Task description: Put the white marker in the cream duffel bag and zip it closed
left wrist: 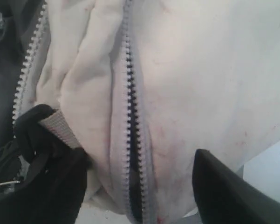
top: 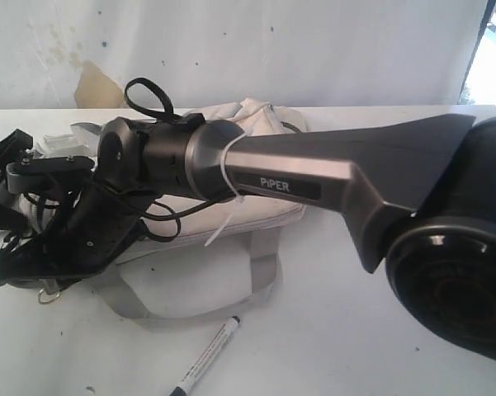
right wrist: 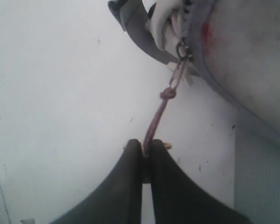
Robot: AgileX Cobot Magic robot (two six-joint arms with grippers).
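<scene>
The white marker [top: 206,359] lies on the white counter [top: 355,346] at the lower middle of the exterior view, outside the cream duffel bag [top: 260,124] and just in front of its grey strap loop [top: 264,276]. The right gripper [right wrist: 144,145], reaching across to the left of that frame, has its jaws pinched tight on a reddish cord [right wrist: 158,114] tied to the bag's zipper pull [right wrist: 181,49]. The left gripper [left wrist: 137,158] has its jaws spread wide over the bag's grey zipper [left wrist: 130,116].
</scene>
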